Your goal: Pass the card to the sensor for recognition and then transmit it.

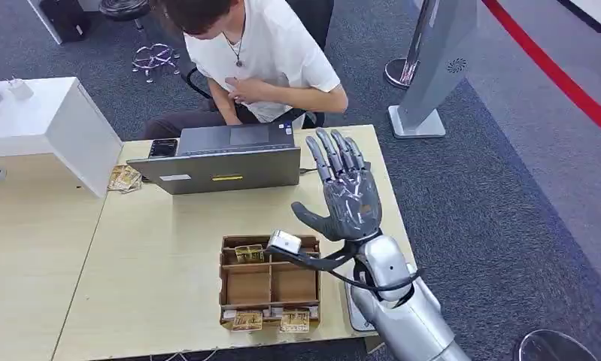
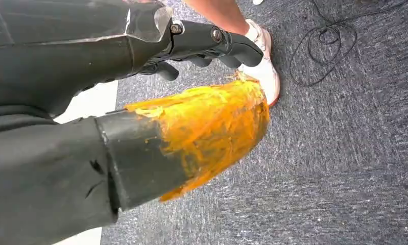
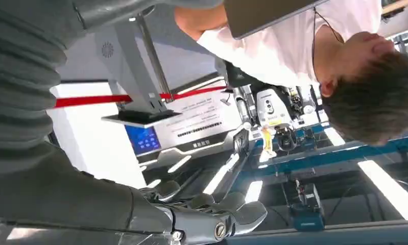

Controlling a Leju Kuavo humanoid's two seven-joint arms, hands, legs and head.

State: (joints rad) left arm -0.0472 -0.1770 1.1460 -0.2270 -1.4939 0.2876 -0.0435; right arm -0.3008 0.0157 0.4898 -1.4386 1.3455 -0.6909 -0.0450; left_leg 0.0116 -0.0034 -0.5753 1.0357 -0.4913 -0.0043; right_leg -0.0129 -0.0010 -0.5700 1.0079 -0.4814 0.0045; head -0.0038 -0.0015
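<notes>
Cards (image 1: 249, 253) lie in a cardboard tray (image 1: 269, 282) on the surface (image 1: 162, 256), below and just beside the thumb of my right hand (image 1: 344, 197). One gold-printed card sits in the tray's far compartment, two more, as I read them, along its near edge (image 1: 271, 321). My right hand is raised over the far right part of the surface, palm turned up and out, fingers (image 1: 335, 154) spread wide and holding nothing. So I judge the step in hand is the pick itself, not yet begun.

To do it well I would turn the palm down first, bring the fingers over the far compartment, then pinch the card by one free edge rather than press flat on it. The compartment walls leave little room, so I would come in steeply and lift straight out before swinging toward the sensor.

My left hand (image 2: 140, 61) hangs beside the robot's body over grey carpet. Its dark fingers look extended and open. An orange-coated thumb (image 2: 207, 127) blocks much of that wrist view.

I cannot make out which item is the sensor. A laptop (image 1: 226, 159) stands beyond my fingers, with a seated person (image 1: 259, 53) behind it. Whatever lies past the wrist on the surface's right edge is covered by my own arm.
</notes>
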